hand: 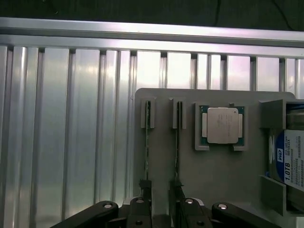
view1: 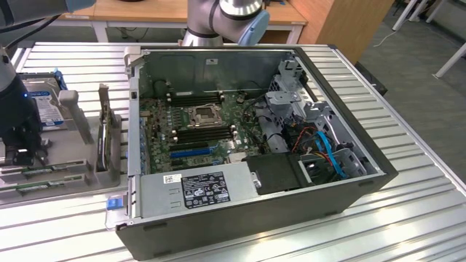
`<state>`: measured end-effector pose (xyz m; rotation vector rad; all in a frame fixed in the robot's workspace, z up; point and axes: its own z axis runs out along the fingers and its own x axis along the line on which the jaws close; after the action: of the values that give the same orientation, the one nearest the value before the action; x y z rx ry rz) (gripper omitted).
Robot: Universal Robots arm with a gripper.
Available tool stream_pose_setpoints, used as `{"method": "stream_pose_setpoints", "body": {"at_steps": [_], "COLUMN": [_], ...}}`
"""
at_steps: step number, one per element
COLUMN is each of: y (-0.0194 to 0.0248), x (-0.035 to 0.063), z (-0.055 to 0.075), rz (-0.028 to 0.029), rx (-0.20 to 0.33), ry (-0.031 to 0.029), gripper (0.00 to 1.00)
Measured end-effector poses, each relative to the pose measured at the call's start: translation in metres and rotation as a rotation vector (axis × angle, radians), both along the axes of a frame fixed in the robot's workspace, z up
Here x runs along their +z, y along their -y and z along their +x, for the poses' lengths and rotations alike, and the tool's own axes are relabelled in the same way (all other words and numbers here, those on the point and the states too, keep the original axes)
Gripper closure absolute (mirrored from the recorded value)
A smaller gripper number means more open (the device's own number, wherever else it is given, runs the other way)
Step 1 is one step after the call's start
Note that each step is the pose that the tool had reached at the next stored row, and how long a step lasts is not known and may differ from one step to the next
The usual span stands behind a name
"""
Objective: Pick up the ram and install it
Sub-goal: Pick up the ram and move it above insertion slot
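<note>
You see the grey tray [hand: 228, 180] lying on the slatted table [hand: 71, 118], beside the open computer case [view1: 255, 224]. The ram is in this tray as two pieces, each standing on its edge in its own narrow holder. The first ram stick [hand: 147, 142] is at the tray's border toward the bare table. The second ram stick [hand: 178, 142] is just beside it, between the first one and the processor chip [hand: 222, 125]. The chip lies flat in a square pocket of the tray. The hard drive [hand: 292, 161] is on the side of the tray away from the sticks.

The gripper [hand: 160, 190] hangs over the tray at the middle of the two sticks. Its fingers [hand: 145, 190] are partly open and clamp nothing. The tips are over the middle part of the sticks, and you cannot tell if they touch. Neither stick is lifted yet.
</note>
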<state>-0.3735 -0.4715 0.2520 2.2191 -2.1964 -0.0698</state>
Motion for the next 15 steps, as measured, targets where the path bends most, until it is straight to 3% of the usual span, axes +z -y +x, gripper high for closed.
{"method": "stream_pose_setpoints", "body": {"at_steps": [6,15], "y": [0.0075,0.0076], "x": [-0.0001,-0.0013], "z": [-0.0002,-0.0002], "rz": [-0.0012,-0.0012], "rx": [0.000,0.000], "ry": [0.0000,0.0002], "gripper": [0.71,0.71]}}
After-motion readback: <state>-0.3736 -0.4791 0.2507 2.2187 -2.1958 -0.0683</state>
